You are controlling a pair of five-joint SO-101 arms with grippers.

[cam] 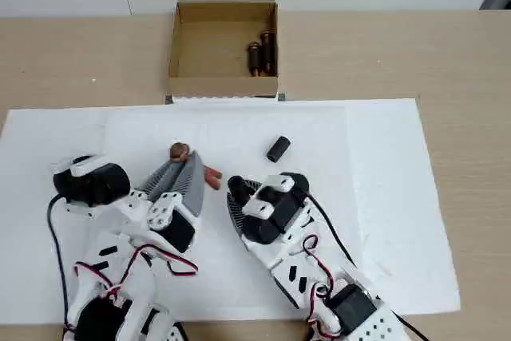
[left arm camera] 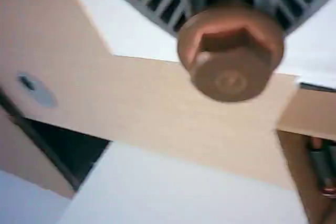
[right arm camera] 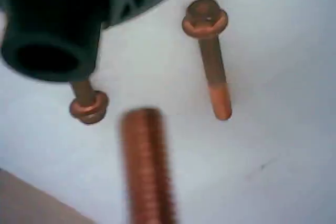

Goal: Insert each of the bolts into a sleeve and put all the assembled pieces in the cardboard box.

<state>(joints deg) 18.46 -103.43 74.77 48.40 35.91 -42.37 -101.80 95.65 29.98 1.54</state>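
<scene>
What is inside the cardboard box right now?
Two assembled pieces, copper bolts in dark sleeves, lie side by side against one side wall of the cardboard box. The near wall hides a thin strip of the floor behind it, so anything lying there cannot be seen.

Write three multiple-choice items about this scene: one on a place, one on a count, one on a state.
1. The loose sleeve lies: A on bare wood; B on the white paper; C atop an arm.
2. The cardboard box holds how many assembled pieces: A none; B four; C two.
3. The left end effector is: A shut on a bolt; B open; C shut on a sleeve.
Key: 1 B, paper lies under it; 2 C, two bolt-and-sleeve pairs lie inside; 3 A, the bolt's head sticks out of it.
</scene>
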